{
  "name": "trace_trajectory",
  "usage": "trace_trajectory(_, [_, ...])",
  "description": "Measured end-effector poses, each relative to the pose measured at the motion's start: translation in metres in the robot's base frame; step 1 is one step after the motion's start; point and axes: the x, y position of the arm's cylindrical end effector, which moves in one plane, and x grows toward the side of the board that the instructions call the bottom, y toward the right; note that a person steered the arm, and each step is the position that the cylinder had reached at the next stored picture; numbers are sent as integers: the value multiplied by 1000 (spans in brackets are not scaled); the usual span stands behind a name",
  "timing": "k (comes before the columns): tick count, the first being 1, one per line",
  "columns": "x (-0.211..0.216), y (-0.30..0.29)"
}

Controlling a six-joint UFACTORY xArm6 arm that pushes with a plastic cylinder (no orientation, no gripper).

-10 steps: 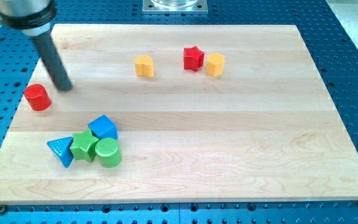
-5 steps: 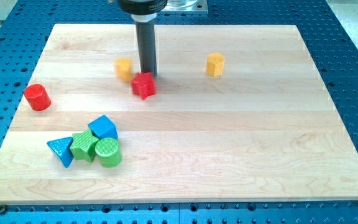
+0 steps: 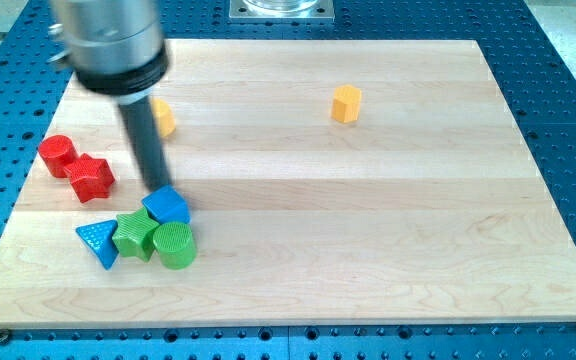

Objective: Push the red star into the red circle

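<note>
At the view's left, the red circle is being touched by the red star, which is lying just to its lower right on the tabletop; below them a blue triangle, a green star, a green cylinder and a blue cube are being kept in a tight cluster; my tip is being held just right of the red star, at the blue cube's upper edge; no pincer is being carried, so nothing is gripped; a yellow block is partly being hidden behind the rod; farther right, another yellow block is sitting alone.

free: view's right and middle board | obstacles: blue block, green star cluster, view's lower left
</note>
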Motion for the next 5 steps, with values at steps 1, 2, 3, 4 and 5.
trace_trajectory(1, [29,-50])
trace_trajectory(2, [20,-77])
trace_trajectory(3, [7,-65])
trace_trajectory(4, [6,-73])
trace_trajectory(5, [25,-88])
